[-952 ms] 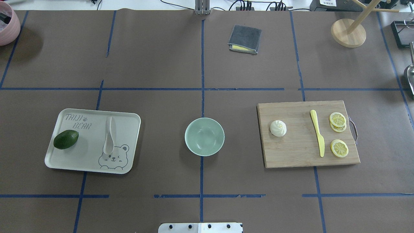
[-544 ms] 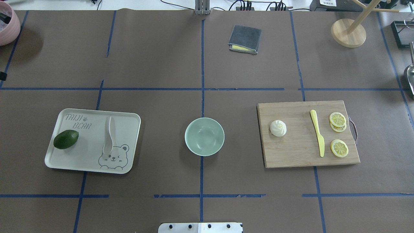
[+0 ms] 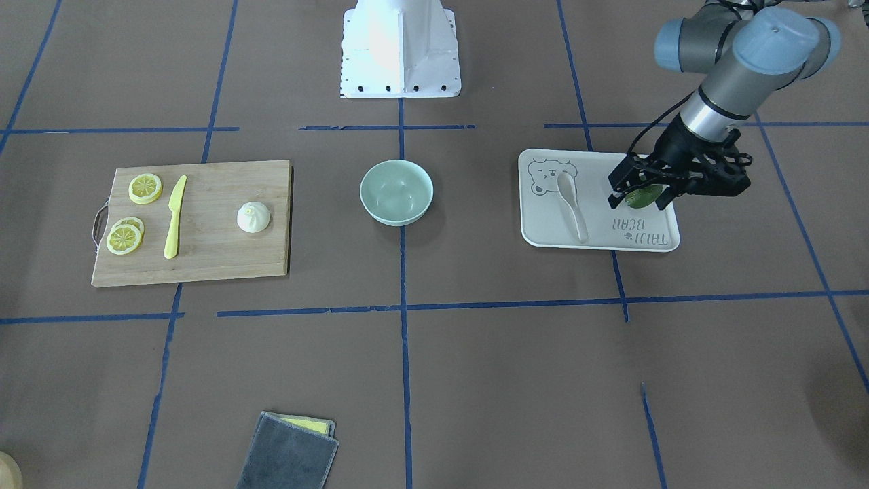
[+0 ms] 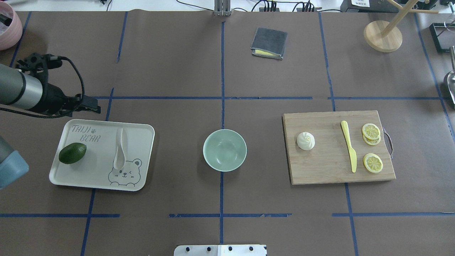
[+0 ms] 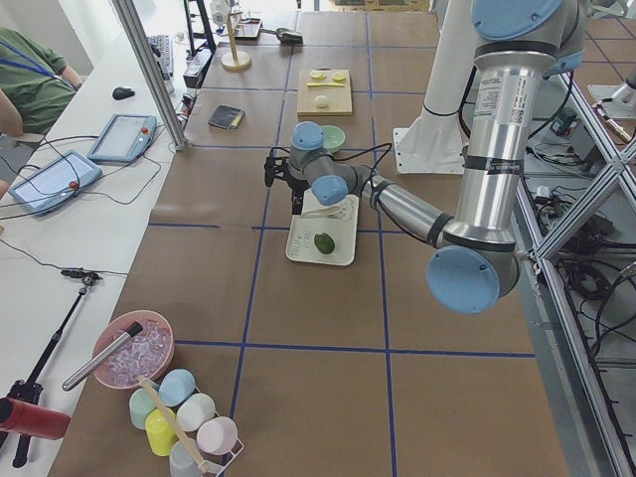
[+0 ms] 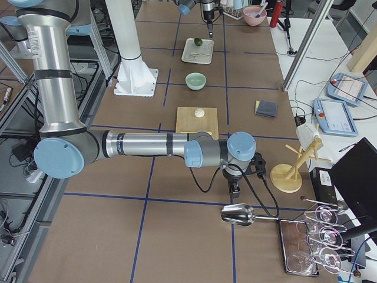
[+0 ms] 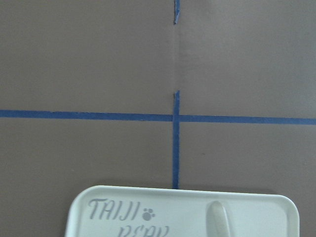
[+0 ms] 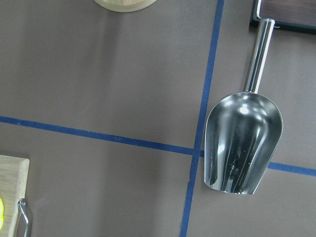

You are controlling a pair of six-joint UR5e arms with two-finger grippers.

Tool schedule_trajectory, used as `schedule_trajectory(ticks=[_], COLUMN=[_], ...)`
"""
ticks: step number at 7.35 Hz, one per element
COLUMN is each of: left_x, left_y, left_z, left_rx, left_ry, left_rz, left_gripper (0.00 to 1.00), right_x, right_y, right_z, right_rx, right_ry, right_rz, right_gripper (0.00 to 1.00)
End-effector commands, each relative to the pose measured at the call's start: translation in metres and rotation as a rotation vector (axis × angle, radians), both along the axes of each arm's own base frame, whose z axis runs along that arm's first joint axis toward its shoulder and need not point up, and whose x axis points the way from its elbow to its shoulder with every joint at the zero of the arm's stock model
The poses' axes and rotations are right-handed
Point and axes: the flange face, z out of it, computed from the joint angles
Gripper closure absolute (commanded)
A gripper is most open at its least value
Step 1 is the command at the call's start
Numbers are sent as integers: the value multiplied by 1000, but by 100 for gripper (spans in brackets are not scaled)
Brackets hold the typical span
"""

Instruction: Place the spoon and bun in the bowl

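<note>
The off-white spoon (image 4: 119,149) lies on the bear-print tray (image 4: 96,170), scoop toward the robot; it also shows in the front view (image 3: 571,210). The white bun (image 4: 305,140) sits on the wooden cutting board (image 4: 330,167). The mint-green bowl (image 4: 224,150) stands empty at the table's middle. My left gripper (image 3: 638,197) hangs open and empty over the tray's far left edge, apart from the spoon. In the left wrist view only the spoon's handle tip (image 7: 217,219) shows. My right gripper (image 6: 235,188) shows only in the exterior right view, far right of the board; it is open and empty.
An avocado (image 4: 72,153) lies on the tray's left. A yellow knife (image 4: 349,146) and lemon slices (image 4: 371,131) are on the board. A grey cloth (image 4: 269,42), a wooden stand (image 4: 383,35) and a pink bowl (image 4: 7,25) are at the back. A metal scoop (image 8: 243,143) lies under the right wrist.
The left arm has come into the overhead view from the left edge and now reaches over the tray's far side. The spoon, bun and bowl have not moved.
</note>
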Motion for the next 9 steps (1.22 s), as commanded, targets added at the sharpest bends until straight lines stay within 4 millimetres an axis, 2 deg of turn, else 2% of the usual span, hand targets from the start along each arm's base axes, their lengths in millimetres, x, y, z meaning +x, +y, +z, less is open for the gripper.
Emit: schedule_trajectory(ticks=[1,4,5,7,9], left_x=[48,96,105,110,116], left_y=[6,23,29,34,41], left_z=[3,20,25,28,28], left_rx=[5,-2,6,-2,-10], left_ry=[-40,-97,-113,-131,-163], left_rz=[-18,-24,-22,-12,-8], left_gripper=[2,8,10,15,23], right_x=[-7,-46,-58,-84,-101], right_y=[0,2,4,8,9], right_z=[-28,-88,-101,-124,-135], right_rx=[-67,-128,-141,-166,-173], right_ry=[-86,-114,-119,-126,-118], right_rz=[74,134,139,142,138], right_gripper=[0,0,0,0,0])
